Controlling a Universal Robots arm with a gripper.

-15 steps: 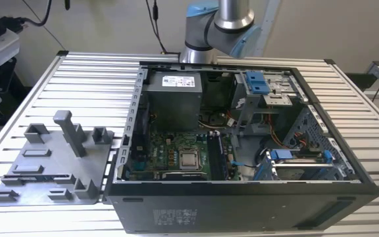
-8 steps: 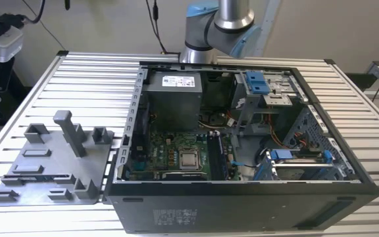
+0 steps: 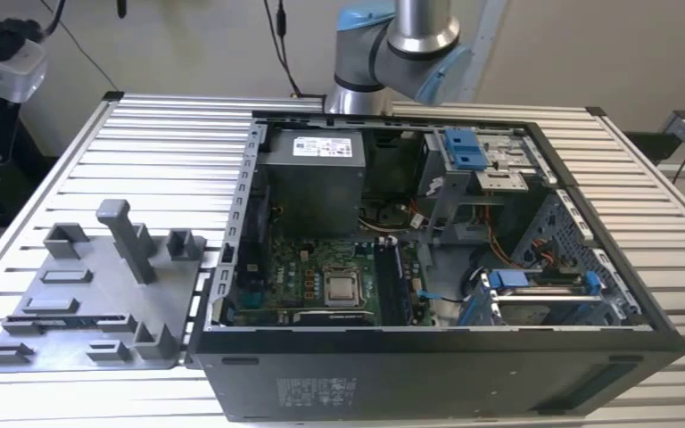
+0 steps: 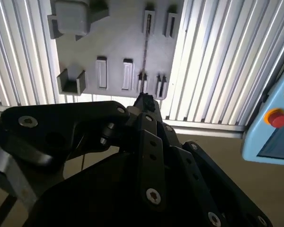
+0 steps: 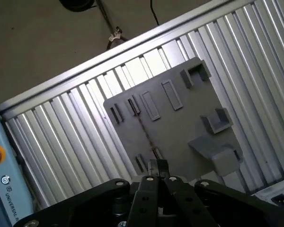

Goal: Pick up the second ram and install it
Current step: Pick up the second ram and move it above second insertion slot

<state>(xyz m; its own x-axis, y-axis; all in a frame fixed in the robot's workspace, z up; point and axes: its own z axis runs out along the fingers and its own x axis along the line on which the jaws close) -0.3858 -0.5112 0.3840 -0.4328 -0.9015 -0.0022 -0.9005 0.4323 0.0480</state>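
- One arm (image 3: 420, 27) rises behind the case and leaves the exterior view at the top.
- One pair of black jaws hangs high over the plate in both wrist views. The fingertips (image 4: 144, 101) are pressed together with nothing between them.
- One ram (image 4: 146, 56) stands on edge on the plate, seen as a thin dark line running between two pairs of small slot posts. It is well apart from the jaws. In the exterior view it is the dark strip (image 3: 63, 319) along the plate's near edge.
- One grey plate (image 4: 118, 42) lies flat on the tabletop (image 3: 140, 134), just beside the case on the exterior view's left.
- The plate carries one tall post (image 3: 122, 236), several U-shaped brackets (image 4: 71, 81) and two flat blocks (image 4: 114, 74) side by side.
- One open case (image 3: 438, 348) lies on its side on the tabletop, its board facing up.
- Inside the case are one grey power supply (image 3: 313, 174) and one square socket (image 3: 342, 288).
- One blue pendant (image 4: 270, 142) with one red button (image 4: 277, 118) sits off the tabletop's edge.
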